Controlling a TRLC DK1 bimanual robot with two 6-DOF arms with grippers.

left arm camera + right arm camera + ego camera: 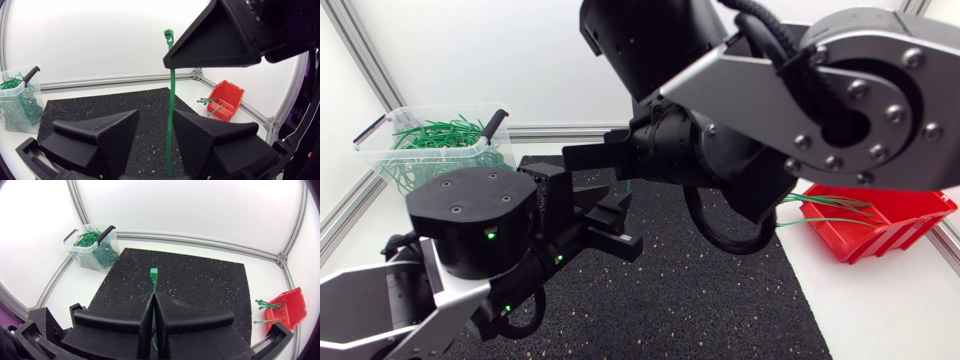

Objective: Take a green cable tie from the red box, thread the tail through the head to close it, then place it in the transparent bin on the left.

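Pick-up: judged done. One green cable tie (171, 110) is out of the red box (880, 225) and is held in the air over the black mat (720, 290), well apart from both containers.

Right hand (152, 300): closed narrow on the tie, a finger pressed to each side. The tie's head (154, 273) is seen sticking out just ahead of the fingertips.

Left hand (156, 114): fingers spread, with a clear gap between them. The tie's tail runs down through that gap, close to one finger. No two-sided grip is seen.

Tie shape: straight along the length that shows, no loop. Threading is judged not yet begun, since the tail is nowhere near the head.

Left to do: the tail to be taken by the left hand, bent round, fed through the head and pulled closed. The closed tie is then to be carried to the transparent bin (380, 150) at the far left of the worktop (890, 310).

Noted: green ties already lie in the bin, and several more are left in the red box.
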